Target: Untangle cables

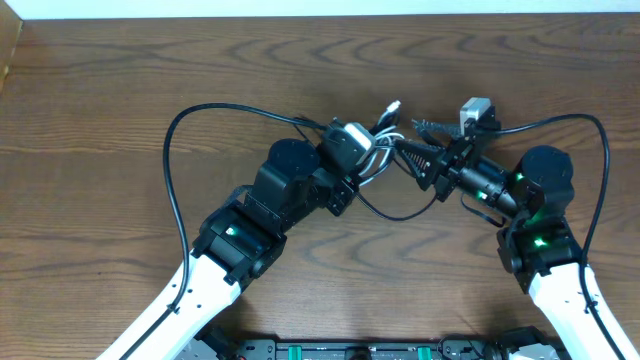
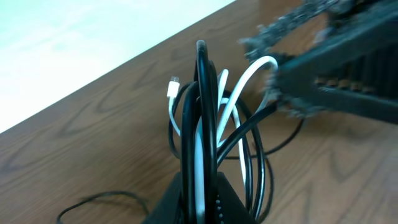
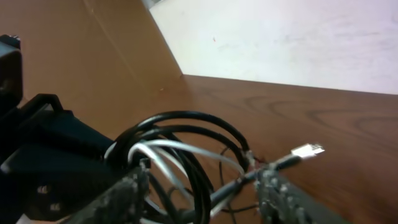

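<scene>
The cables (image 1: 385, 140) are a looped bundle of black and white cords held up off the table between my two grippers. A white plug (image 1: 393, 106) sticks out at the back. My left gripper (image 1: 362, 152) is shut on the bundle; in the left wrist view its jaws (image 2: 202, 193) clamp black and white strands (image 2: 205, 112) that rise upright. My right gripper (image 1: 415, 142) is open right of the bundle. In the right wrist view its two fingers (image 3: 205, 193) stand on either side of the loops (image 3: 180, 149), with a white plug (image 3: 308, 150) beyond.
The wooden table (image 1: 100, 80) ends at its far edge (image 1: 320, 14). Thick black arm wires arc out on the left (image 1: 172, 150) and on the right (image 1: 604, 160). A thin black strand (image 1: 390, 215) hangs down to the table under the bundle.
</scene>
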You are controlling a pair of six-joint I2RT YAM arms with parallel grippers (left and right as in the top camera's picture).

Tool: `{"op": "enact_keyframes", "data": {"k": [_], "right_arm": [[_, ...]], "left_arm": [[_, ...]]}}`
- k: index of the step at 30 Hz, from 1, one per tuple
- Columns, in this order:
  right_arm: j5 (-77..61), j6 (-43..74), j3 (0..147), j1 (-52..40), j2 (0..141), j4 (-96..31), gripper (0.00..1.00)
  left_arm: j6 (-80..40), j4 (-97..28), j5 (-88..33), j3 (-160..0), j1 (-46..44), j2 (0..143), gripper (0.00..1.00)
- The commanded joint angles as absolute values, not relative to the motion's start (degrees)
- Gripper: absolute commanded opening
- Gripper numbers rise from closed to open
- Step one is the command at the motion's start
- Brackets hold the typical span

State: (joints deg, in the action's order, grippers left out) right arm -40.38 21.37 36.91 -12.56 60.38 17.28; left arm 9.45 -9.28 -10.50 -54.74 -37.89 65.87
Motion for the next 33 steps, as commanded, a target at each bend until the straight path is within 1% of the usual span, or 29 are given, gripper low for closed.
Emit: {"op": "enact_keyframes", "data": {"k": [1,7,10,12,13,17,20,26,33], "right_arm": [[-40.99,20.05,37.28,-13.41,60.77,17.34,0.43],[-40.88,20.05,37.28,-13.41,60.77,17.34,0.3],[-40.88,20.05,37.28,-13.58,60.77,17.32,0.18],[-40.88,20.08,37.28,-13.72,60.77,17.32,0.04],[-40.88,20.1,37.28,-13.72,60.77,17.32,0.01],[-40.86,20.6,37.28,-13.72,60.75,17.34,0.01],[-40.88,21.21,37.28,-13.72,60.75,17.34,0.01],[-40.95,22.26,37.28,-13.72,60.73,17.37,0.01],[-40.95,22.26,37.28,-13.72,60.75,17.34,0.01]], "left_arm": [[10.9,-8.25,-14.59,-55.64,-37.69,64.95,0.08],[10.9,-8.23,-14.61,-55.64,-37.74,64.95,0.07],[10.9,-8.25,-14.59,-55.64,-37.74,64.95,0.08],[10.9,-8.25,-14.44,-55.64,-37.74,64.95,0.07],[10.9,-8.25,-14.06,-55.64,-37.74,64.95,0.08],[10.44,-8.73,-7.38,-55.61,-37.74,64.95,0.07],[10.11,-10.15,0.75,-55.61,-37.74,64.99,0.07],[5.26,-12.75,16.6,-55.61,-37.71,65.08,0.08],[5.04,-13.21,21.58,-55.61,-37.71,65.08,0.08]]}}
